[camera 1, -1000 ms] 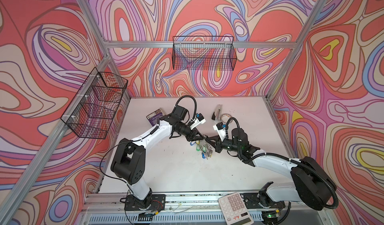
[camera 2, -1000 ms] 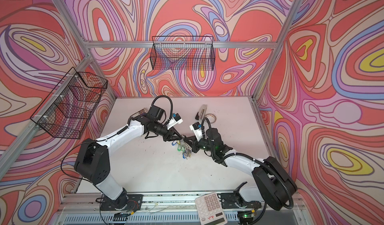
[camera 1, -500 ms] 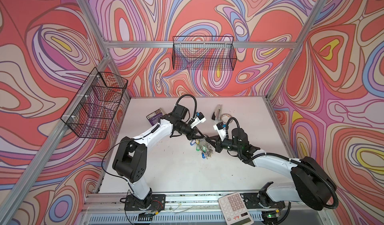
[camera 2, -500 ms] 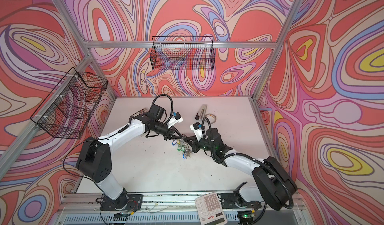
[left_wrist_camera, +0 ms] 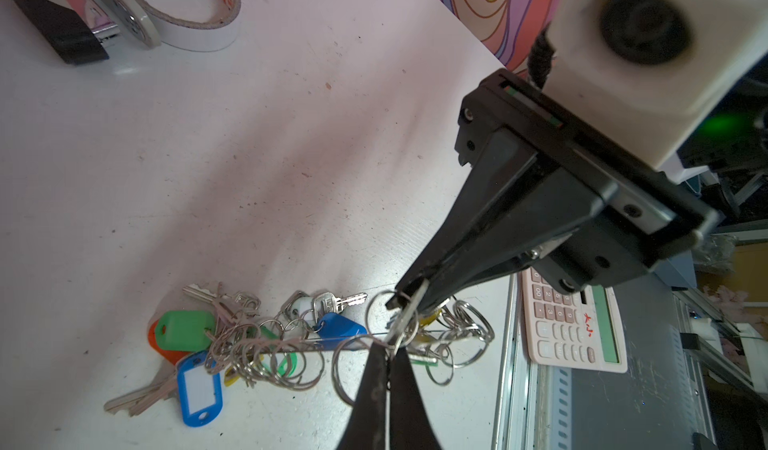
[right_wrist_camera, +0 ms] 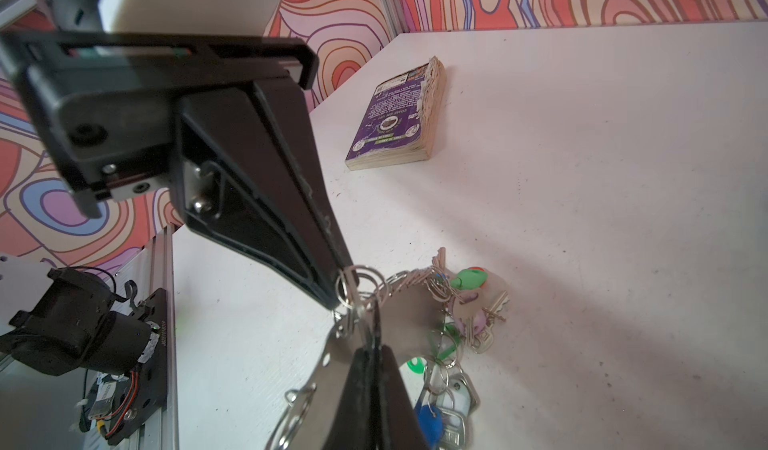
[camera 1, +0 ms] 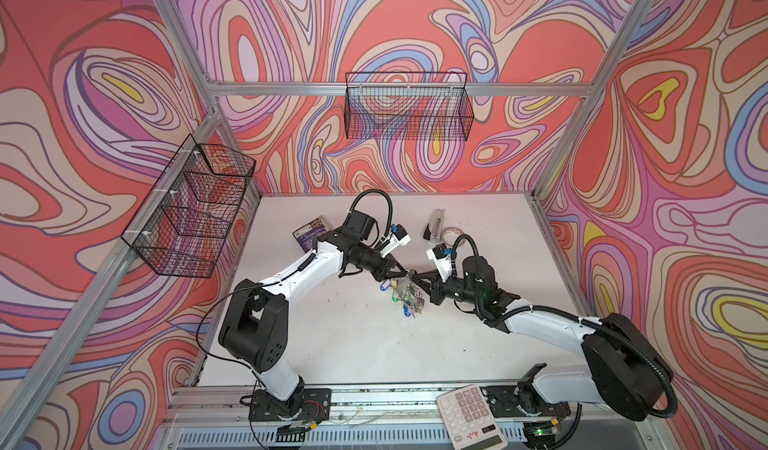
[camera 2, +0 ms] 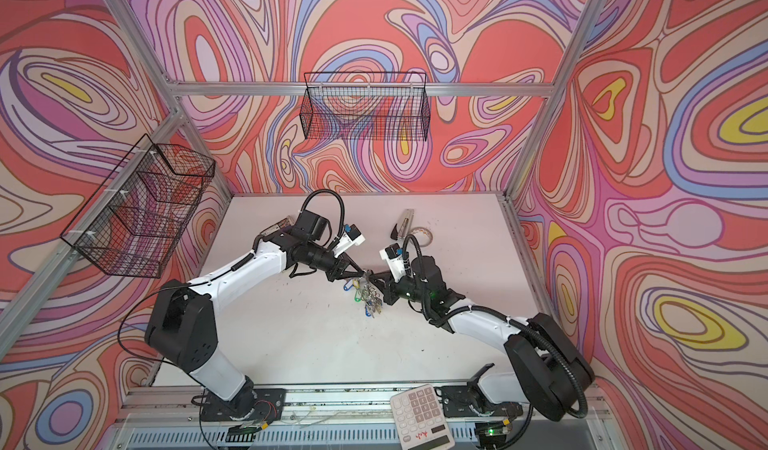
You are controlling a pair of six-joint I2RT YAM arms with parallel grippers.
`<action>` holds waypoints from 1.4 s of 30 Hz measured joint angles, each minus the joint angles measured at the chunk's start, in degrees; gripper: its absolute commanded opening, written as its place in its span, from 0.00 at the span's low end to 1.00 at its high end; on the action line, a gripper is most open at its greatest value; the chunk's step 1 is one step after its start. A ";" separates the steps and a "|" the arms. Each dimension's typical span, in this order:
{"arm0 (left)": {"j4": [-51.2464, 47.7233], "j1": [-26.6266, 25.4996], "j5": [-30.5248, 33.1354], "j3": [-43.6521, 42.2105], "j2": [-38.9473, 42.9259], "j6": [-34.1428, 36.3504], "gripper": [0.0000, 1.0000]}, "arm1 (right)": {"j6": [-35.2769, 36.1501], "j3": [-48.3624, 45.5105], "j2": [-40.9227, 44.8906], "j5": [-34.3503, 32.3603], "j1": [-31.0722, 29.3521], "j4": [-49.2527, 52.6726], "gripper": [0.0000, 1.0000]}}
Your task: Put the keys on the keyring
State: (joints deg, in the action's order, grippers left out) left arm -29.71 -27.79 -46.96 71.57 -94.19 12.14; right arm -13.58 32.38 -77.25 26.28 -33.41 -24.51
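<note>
The keyring (right_wrist_camera: 409,315), a flat grey metal plate edged with small rings and colour-tagged keys, hangs tilted just above the table in both top views (camera 1: 409,298) (camera 2: 370,298). My right gripper (right_wrist_camera: 376,339) is shut on the plate's rim. My left gripper (left_wrist_camera: 388,350) meets it tip to tip and is shut on a small split ring (right_wrist_camera: 353,285) at the plate's edge. The keys, a silver key (left_wrist_camera: 338,300) with a blue-rimmed white-window tag (left_wrist_camera: 304,304), lie in the bunch beside a blue tag (left_wrist_camera: 338,327). I cannot tell what they hang from.
A purple book (camera 1: 309,233) lies at the back left of the table. A stapler (camera 1: 434,229) and a tape roll (camera 1: 451,232) sit at the back right. A pink calculator (camera 1: 471,416) rests on the front rail. Wire baskets (camera 1: 409,111) (camera 1: 191,211) hang on the walls.
My left gripper's jaws have come together on the small ring, and its arm has shifted slightly. The right arm and the bunch have stayed in place.
</note>
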 measured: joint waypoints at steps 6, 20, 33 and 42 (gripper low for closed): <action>2.82 -0.85 4.39 -3.32 5.03 -2.21 0.00 | 0.52 1.36 0.00 -1.14 -0.79 1.31 0.00; 7.19 -1.90 9.92 -6.56 8.94 -6.29 0.00 | 0.61 2.01 1.40 -5.46 -1.70 3.21 0.00; 8.35 -2.25 11.72 -6.71 8.96 -6.49 0.00 | 0.28 2.23 2.23 -11.02 -2.29 6.19 0.00; 13.35 -2.29 13.03 -10.12 12.24 -10.38 0.00 | -0.22 2.64 2.23 -10.40 -2.32 5.75 0.00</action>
State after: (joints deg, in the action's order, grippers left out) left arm -16.36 -30.09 -33.93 61.45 -81.95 1.76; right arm -13.80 35.03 -75.02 15.88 -35.73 -18.76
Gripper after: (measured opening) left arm 0.047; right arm 0.049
